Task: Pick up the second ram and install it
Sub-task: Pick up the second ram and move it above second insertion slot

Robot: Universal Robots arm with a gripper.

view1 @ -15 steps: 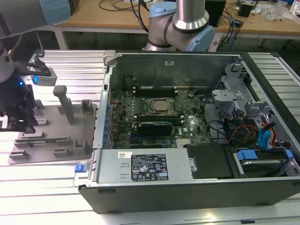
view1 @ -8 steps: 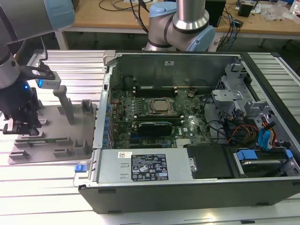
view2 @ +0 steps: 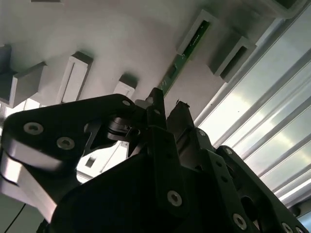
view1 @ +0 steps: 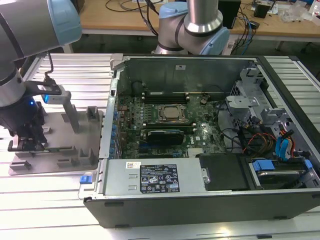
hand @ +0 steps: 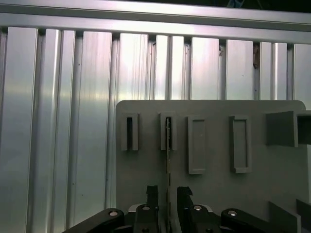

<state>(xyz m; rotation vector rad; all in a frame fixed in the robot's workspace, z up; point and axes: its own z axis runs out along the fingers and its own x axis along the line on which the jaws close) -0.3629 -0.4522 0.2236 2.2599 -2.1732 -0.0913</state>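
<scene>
We see a black, open-sided metal computer case (view1: 200, 215) lying on a ribbed aluminium table (view1: 50, 200), its green motherboard (view1: 131, 120) carrying a square silver processor (view1: 172, 113). Beside the case, toward the exterior view's left, rests a grey plate of slotted holders (view1: 52, 131).

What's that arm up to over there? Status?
Gripper open, straddling the second ram. Ram standing on edge in its slot on the grey holder. Nothing blocking the grasp.
</scene>
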